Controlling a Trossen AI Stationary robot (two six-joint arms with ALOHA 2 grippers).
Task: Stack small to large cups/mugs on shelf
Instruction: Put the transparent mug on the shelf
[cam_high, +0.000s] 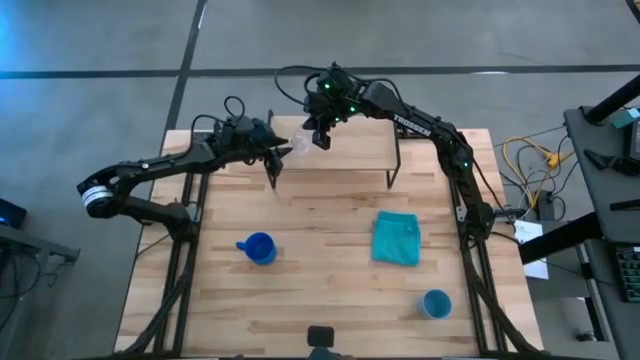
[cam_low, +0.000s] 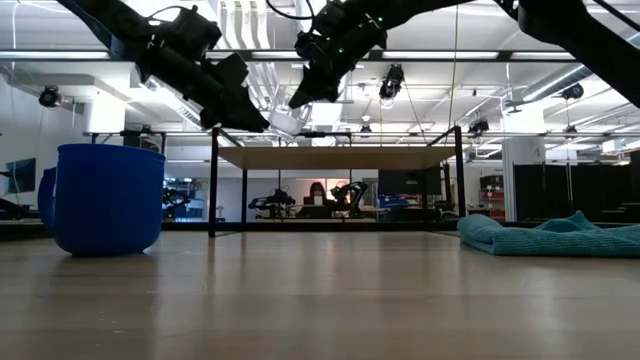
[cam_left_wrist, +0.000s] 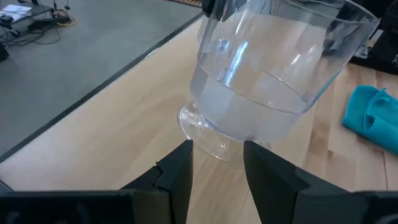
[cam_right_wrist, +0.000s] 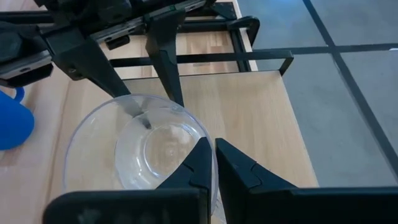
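Note:
The clear cup (cam_high: 300, 147) hangs tilted in the air over the left end of the shelf (cam_high: 350, 150), a light-wood board on thin black legs. It sits between my two grippers, its mouth toward my right gripper (cam_high: 320, 138) and its foot toward my left gripper (cam_high: 278, 152). Only my right gripper is shut on it. The deep blue mug (cam_high: 258, 248) stands on the table near the left front. The light blue cup (cam_high: 436, 303) stands near the right front corner. My left gripper (cam_left_wrist: 217, 155) has the cup's foot (cam_left_wrist: 205, 134) between its two fingertips. It comes from the table's left, roughly level. The cup is clear of the shelf and tips away from the fingers. My right gripper (cam_right_wrist: 214, 152) pinches the cup's rim (cam_right_wrist: 202, 140), one finger inside and one outside. It comes slanting from above on the far right.
A folded teal cloth (cam_high: 396, 238) lies on the table in front of the shelf's right part. Most of the shelf board (cam_right_wrist: 249, 112) shows bare wood. The table's front middle, between mug and cloth, holds nothing.

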